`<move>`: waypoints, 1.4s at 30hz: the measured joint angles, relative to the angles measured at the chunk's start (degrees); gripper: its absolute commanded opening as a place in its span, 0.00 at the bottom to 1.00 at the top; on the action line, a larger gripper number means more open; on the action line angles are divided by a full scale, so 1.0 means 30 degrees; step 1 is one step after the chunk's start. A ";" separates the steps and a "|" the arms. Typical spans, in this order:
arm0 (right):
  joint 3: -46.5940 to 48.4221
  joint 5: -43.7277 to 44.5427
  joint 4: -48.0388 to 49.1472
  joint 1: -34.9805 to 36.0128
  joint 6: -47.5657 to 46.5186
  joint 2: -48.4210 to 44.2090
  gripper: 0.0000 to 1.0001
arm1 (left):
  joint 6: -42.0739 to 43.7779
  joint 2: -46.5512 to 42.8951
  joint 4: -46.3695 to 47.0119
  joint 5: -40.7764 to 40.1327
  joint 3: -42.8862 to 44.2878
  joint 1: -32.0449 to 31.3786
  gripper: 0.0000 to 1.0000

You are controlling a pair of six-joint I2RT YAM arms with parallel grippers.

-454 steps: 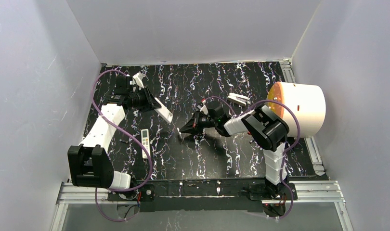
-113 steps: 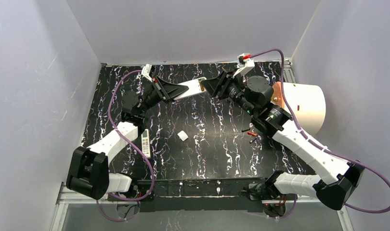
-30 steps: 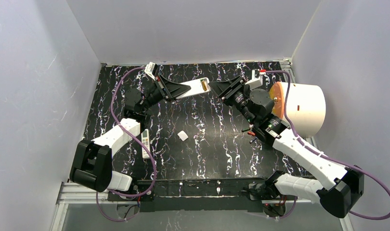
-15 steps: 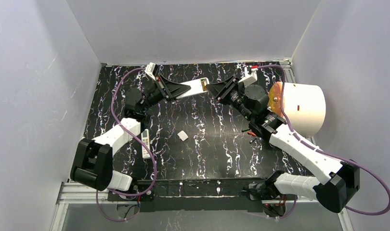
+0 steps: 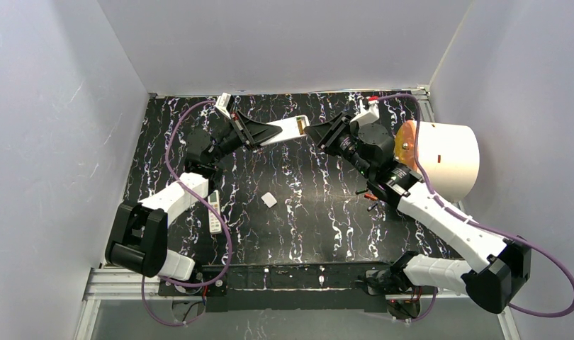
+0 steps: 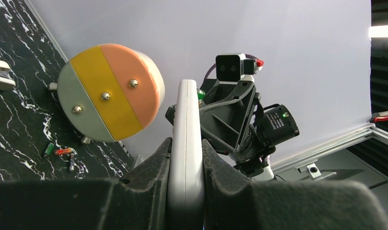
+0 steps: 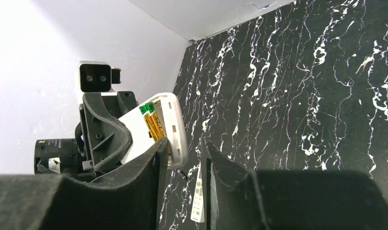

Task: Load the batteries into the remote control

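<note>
1. Since the earliest frame, the left gripper (image 5: 257, 133) and right gripper (image 5: 310, 131) have been raised from low over the table's middle to a meeting high above its far edge.
2. The left gripper's jaws are clamped on the broad front and back faces of the white oblong plastic remote control (image 6: 186, 120). The right gripper's jaws are held part open just off its free end, with nothing seen between them.
3. Two yellow cylindrical batteries (image 7: 155, 125) with green ends are seen seated in the open compartment at that end.
4. Small loose batteries (image 5: 369, 197) are left on the black marbled table (image 5: 319, 227) near its right edge, beside the white drum (image 5: 447, 159) with an orange-and-yellow face.
5. A battery is judged light, rigid, smooth and apt to roll, so it would best be pinched across the barrel's middle.
6. Print is visible on the seated batteries, but no brand or word can be read.
</note>
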 measured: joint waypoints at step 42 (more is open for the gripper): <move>-0.2375 -0.1042 0.7759 0.0036 1.1030 0.1763 0.81 | -0.0022 -0.0029 0.0838 0.0204 0.0015 -0.0087 0.00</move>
